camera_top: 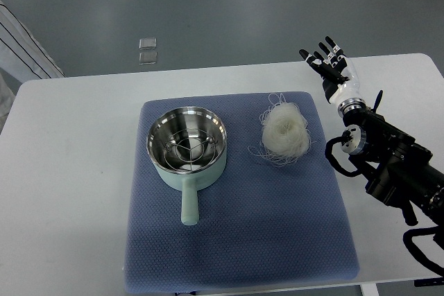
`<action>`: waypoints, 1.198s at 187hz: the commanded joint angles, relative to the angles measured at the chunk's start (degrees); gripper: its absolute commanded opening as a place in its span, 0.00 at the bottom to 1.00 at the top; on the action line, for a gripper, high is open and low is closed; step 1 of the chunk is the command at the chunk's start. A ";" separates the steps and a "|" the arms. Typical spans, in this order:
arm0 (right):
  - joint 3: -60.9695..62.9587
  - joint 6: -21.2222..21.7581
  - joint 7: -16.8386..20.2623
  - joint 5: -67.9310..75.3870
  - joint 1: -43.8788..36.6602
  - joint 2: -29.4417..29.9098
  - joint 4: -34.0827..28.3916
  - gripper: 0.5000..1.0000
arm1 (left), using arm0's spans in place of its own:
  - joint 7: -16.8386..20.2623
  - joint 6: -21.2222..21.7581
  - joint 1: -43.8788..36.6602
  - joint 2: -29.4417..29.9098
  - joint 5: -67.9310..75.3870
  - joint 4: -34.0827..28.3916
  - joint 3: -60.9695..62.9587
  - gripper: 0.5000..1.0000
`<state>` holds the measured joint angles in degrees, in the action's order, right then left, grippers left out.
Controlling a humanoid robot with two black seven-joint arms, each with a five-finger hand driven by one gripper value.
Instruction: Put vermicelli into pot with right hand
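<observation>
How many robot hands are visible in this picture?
1: the right hand, fingers spread, is over the white table near its far right edge. The left hand is out of view.

Text: none legible | Labels, brands: none legible on pot [186, 145], mat [236, 240] or right hand [331, 66] | Numbers, signs: none legible

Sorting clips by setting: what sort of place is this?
Probably a lab test bench, not a kitchen: a white table on bare grey floor, with a pot and vermicelli staged on a blue mat.
</observation>
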<state>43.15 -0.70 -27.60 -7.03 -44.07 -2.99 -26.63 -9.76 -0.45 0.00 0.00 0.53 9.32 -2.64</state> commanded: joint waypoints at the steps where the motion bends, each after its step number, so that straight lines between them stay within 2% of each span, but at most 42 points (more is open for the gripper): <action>1: 0.00 0.00 0.00 0.00 -0.05 0.00 0.00 0.86 | -0.09 -0.08 0.00 0.00 -0.09 0.09 0.00 1.00; 224: 0.00 0.00 0.09 0.00 -0.49 -0.53 0.00 0.86 | 0.00 0.01 0.00 0.00 -0.09 0.00 0.17 1.00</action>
<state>43.07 -0.62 -27.52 -7.03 -44.27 -3.40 -26.63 -9.76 -0.41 -0.04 0.00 0.45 9.32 -2.54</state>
